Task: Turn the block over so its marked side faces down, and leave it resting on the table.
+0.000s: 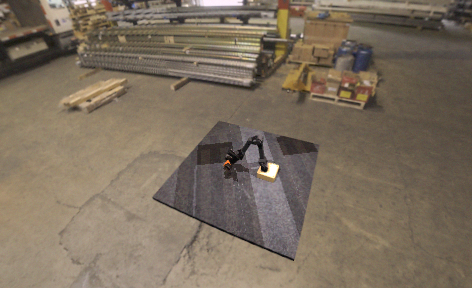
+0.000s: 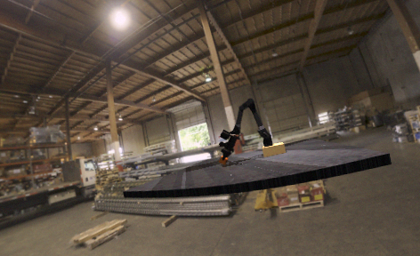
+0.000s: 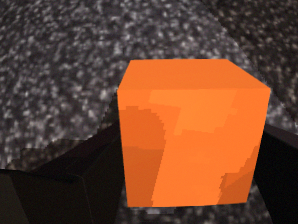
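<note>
The block point(image 2: 223, 161) point(image 3: 192, 145) is sitting between the fingers of the gripper point(image 1: 227, 167) point(image 2: 223, 159) point(image 3: 185, 129), the table point(image 1: 230, 215) point(image 2: 320, 171) point(image 3: 60, 60) spreading beneath, and the pedestal point(image 1: 274, 173) point(image 2: 278, 149) (there, under the arm's foot) is standing apart from the gripper.

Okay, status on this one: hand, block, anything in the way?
Hand shut on orange cube-shaped block. Marked side not identifiable. No obstruction visible beside block in wrist view.

The block point(image 1: 227, 164) point(image 2: 223, 161) point(image 3: 195, 145) looks smooth and matt; the desk point(image 1: 220, 210) point(image 2: 294, 171) point(image 3: 60, 65) looks rough and speckled, like coarse cloth.
</note>
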{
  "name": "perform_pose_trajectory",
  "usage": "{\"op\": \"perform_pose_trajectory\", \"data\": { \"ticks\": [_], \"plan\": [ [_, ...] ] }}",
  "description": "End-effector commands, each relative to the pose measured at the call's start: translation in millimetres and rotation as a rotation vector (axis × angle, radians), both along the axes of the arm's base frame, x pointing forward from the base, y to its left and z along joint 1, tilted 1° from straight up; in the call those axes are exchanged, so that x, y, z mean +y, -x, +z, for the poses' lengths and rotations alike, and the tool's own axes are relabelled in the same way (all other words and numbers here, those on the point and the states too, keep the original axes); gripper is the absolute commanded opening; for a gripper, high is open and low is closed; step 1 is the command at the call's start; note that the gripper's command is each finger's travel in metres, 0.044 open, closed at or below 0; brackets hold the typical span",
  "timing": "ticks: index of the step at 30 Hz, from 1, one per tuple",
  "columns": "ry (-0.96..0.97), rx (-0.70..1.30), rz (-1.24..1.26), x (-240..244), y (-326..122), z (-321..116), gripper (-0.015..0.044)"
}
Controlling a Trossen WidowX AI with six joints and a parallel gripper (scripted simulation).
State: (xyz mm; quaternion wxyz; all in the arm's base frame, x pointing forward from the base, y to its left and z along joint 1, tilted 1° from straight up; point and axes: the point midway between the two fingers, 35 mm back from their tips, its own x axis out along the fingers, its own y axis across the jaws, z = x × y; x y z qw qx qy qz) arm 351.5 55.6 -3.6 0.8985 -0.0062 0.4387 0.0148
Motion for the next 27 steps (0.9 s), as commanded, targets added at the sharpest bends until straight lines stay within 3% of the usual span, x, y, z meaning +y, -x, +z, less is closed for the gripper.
{"op": "perform_pose_trajectory", "data": {
  "ticks": [1, 27],
  "plan": [
    [0.003, -0.057, 0.001, 0.2, -2.5, -5.4, 0.0],
    [-0.011, -0.384, -0.005, -2.8, 12.8, -10.1, 0.0]
  ]
}}
